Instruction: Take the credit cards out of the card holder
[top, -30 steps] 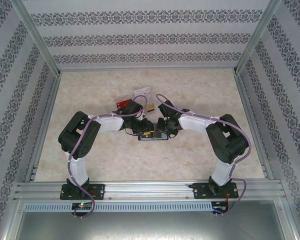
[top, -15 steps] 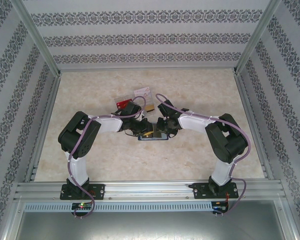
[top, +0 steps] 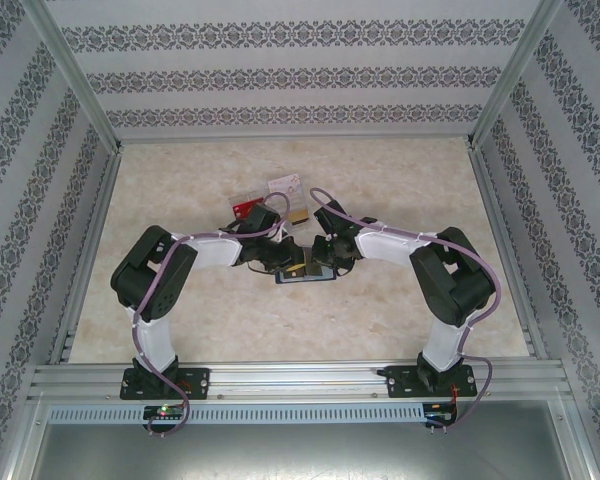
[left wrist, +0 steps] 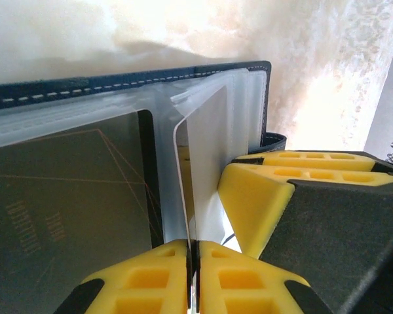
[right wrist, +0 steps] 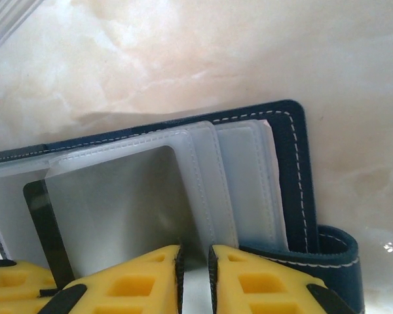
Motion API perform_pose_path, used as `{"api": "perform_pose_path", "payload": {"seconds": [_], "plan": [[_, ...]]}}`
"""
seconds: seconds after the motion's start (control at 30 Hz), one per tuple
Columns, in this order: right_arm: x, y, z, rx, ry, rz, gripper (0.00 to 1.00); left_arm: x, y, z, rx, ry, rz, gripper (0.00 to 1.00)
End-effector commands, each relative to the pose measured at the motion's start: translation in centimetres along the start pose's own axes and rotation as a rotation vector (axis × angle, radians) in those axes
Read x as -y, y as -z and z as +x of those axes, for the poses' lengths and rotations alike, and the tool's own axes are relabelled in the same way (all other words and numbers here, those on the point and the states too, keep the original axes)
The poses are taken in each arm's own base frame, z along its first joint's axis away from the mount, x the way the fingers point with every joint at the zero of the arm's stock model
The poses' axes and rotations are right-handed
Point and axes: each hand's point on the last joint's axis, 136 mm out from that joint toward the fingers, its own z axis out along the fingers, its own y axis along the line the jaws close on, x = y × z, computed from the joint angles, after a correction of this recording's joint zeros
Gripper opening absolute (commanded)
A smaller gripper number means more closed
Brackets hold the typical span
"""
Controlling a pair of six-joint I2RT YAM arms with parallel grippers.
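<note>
Only writing I can spot is some faint gold lettering running sideways on the black card (left wrist: 65, 196) tucked in the card holder (left wrist: 118, 80), and honestly it's too blurry to read.

We saw the left arm (top: 152, 280) and right arm (top: 450, 285), built of black joints and white links, each carrying a purple cable. The left hand (left wrist: 193, 278) and right hand (right wrist: 195, 281) wore yellow ribbed pads (left wrist: 150, 284).

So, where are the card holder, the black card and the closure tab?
card holder (right wrist: 300, 176), right wrist view, navy cover.
black card (left wrist: 72, 196), left wrist view, its face.
closure tab (right wrist: 337, 268), right wrist view, its middle.
</note>
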Motion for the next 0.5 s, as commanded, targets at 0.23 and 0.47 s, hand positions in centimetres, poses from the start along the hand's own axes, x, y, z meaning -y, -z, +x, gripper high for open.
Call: {"api": "perform_pose_path", "payload": {"seconds": [0.23, 0.47], "plan": [[3.0, -1.5, 1.4, -0.048, -0.03, 0.127, 0.21, 1.0, 1.7, 0.1, 0.025, -0.019, 0.032, 0.09], [2.2, -1.1, 1.3, -0.05, -0.022, 0.09, 0.21, -0.5, 2.9, 0.5, 0.029, -0.019, -0.016, 0.01]]}}
